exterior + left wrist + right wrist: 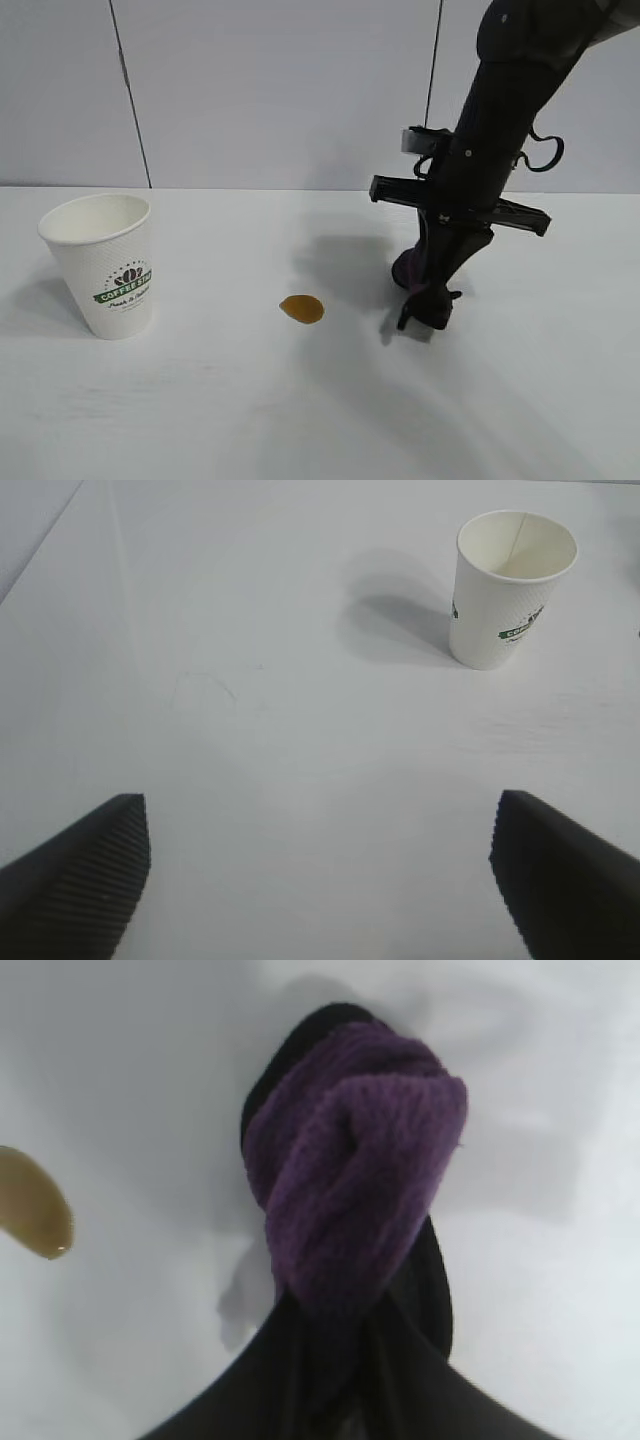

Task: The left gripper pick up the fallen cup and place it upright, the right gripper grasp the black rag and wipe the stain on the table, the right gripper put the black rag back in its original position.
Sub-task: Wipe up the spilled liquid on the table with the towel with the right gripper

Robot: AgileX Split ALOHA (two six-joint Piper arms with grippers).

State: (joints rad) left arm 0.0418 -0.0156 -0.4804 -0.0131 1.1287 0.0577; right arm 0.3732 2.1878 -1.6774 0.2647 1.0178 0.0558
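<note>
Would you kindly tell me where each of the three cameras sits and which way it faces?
Exterior view: off the rig, facing it level across the table; shows the upright cup, the stain and the right gripper shut on the black rag.
Left wrist view: on the left arm, looking forward and down past its open fingers at the cup.
Right wrist view: on the right arm, looking steeply down at the rag.
Shared: the stain and rag, in the exterior and right wrist views.

One cup (103, 262) stands on the counter (200, 420), one orange-brown stain (301, 309) lies beside it, and one black rag (425, 290) shows; two grippers, the left gripper (320, 880) and the right gripper (432, 300)
</note>
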